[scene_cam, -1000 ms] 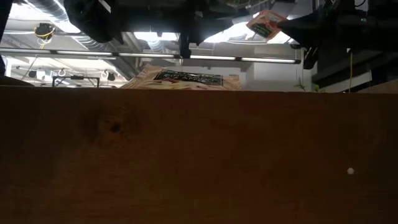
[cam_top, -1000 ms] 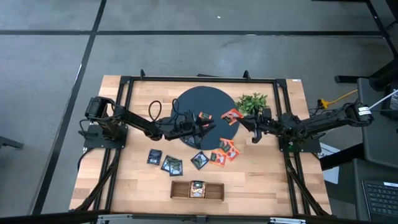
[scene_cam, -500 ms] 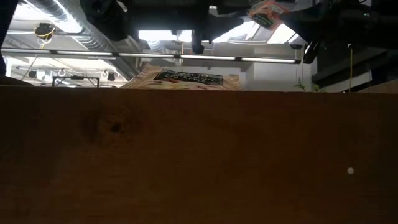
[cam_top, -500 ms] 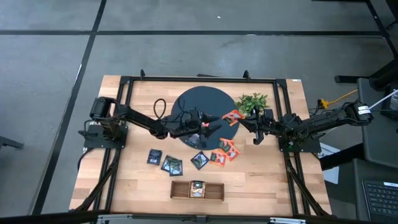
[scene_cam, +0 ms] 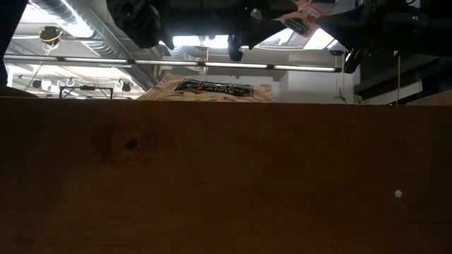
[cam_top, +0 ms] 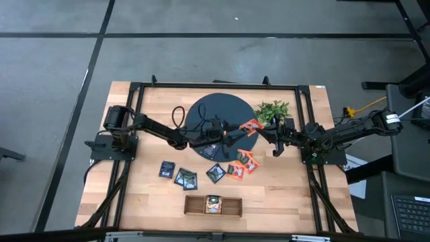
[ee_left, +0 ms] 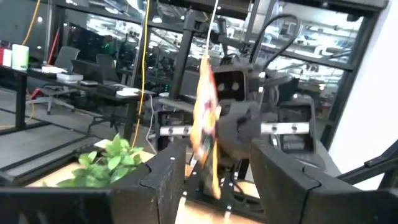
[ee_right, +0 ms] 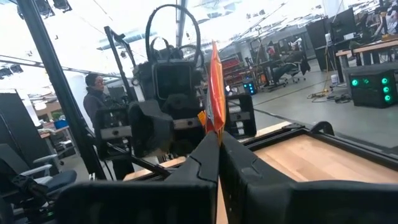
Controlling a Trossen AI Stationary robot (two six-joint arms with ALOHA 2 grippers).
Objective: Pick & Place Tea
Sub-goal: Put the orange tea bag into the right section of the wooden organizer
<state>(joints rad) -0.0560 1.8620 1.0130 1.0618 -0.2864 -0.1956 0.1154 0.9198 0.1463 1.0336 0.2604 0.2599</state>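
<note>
Desk (cam_top: 148,195) is hemmed by a black frame along its edges. Open wood on the near-left and near-right corners; the middle is crowded.

Dark round disc (cam_top: 218,124) sits toward the far side, centre. Plant (cam_top: 273,109) just beside it, on the right. Wooden tray (cam_top: 213,205) near the front edge, w/ one sachet in its middle compartment.

Right gripper (cam_top: 261,130), jaws pressed together, pinching an orange-red sachet (cam_top: 250,125) by its lower edge. Sachet stands upright, edge-on in right wrist view (ee_right: 215,87), held over the disc's right rim, up off the desk.

Left gripper (cam_top: 232,131) faces it over the disc, jaws partly open. In left wrist view the sachet (ee_left: 205,124) hangs just ahead, lined up w/ the gap between the jaws; can't tell if touching.

Rest of the tea lies flat between disc and tray, bar one dark sachet on the disc's near part: dark sachets (cam_top: 183,175) to the left, orange ones (cam_top: 243,163) to the right, well below both grippers.
</note>
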